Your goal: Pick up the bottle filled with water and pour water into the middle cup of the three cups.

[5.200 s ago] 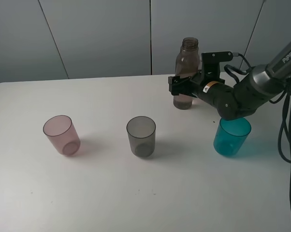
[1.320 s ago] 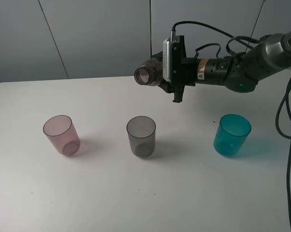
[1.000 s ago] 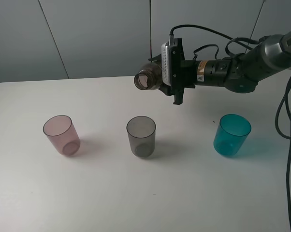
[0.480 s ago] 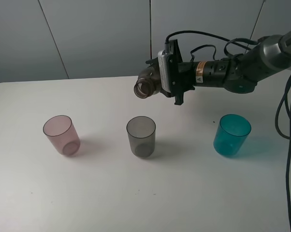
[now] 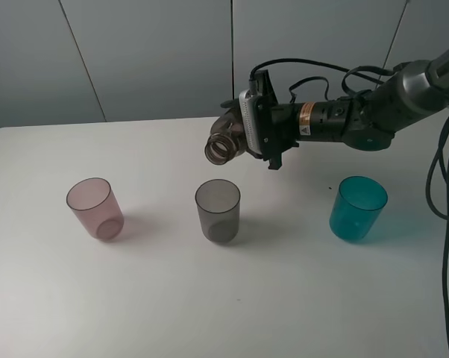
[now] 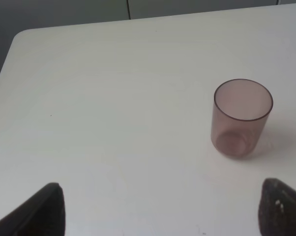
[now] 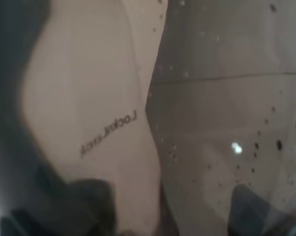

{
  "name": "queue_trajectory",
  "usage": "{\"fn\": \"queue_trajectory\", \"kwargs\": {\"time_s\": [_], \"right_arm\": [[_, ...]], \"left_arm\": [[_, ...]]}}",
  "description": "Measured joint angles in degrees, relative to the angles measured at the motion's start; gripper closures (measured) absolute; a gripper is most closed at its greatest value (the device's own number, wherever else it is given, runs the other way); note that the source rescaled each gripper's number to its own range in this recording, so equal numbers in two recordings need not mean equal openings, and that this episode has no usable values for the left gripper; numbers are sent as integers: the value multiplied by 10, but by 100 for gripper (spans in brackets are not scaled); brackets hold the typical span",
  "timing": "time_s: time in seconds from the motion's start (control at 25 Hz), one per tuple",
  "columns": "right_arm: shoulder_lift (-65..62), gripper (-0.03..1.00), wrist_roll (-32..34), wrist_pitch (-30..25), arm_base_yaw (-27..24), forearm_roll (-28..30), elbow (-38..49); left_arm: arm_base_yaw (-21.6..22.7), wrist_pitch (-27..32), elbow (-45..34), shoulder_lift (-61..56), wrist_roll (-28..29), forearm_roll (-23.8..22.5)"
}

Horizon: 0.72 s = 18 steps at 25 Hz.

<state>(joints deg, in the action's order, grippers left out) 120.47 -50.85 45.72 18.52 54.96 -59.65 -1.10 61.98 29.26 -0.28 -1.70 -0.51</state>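
Bottle (image 5: 226,143): smoky brown-grey, translucent, no cap. It's up in the air, tipped nearly flat, open threaded mouth facing out toward the front-left and angled a bit downward. In the high view the mouth sits above the middle cup (image 5: 218,209) and a little behind it, not touching.

My right claw (image 5: 243,134) is clenched around the bottle's body, reaching in from the right side across the middle of the counter (image 5: 209,298). The wrist cam housing hides most of the grip in the high view. In the right wrist view the bottle (image 7: 226,123) fills nearly the whole pic: cloudy plastic wall w/ small droplets on it and a line of tiny lettering. The claw's own parts are only dark blurs at the edge there.

Middle cup: small smoky grey tumbler, upright on the white counter, btwn two others in a row. Pink cup (image 5: 95,208) stands well apart to its left, teal cup (image 5: 357,208) well apart to its right, below my right forearm. All three upright.

My left claw (image 6: 162,216) is released, fingertips (image 6: 49,211) spread wide, showing only as two dark tips in the left wrist view. It hangs over bare counter w/ the pink cup (image 6: 242,118) ahead of it, not touching.

Black cables (image 5: 441,186) hang down at the right edge. Grey wall panels (image 5: 135,52) behind the counter.
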Motion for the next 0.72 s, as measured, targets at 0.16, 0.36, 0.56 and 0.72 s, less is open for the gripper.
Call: {"fn": "queue_trajectory", "kwargs": {"time_s": [0.16, 0.36, 0.56, 0.72], "right_arm": [[0, 96, -21, 0, 7, 0, 0], [0, 96, -42, -1, 8, 0, 0], [0, 96, -72, -1, 8, -1, 0], [0, 96, -95, -1, 8, -6, 0]], "left_arm": [[0, 0, 0, 0, 0, 0], [0, 0, 0, 0, 0, 0], [0, 0, 0, 0, 0, 0], [0, 0, 0, 0, 0, 0]]}}
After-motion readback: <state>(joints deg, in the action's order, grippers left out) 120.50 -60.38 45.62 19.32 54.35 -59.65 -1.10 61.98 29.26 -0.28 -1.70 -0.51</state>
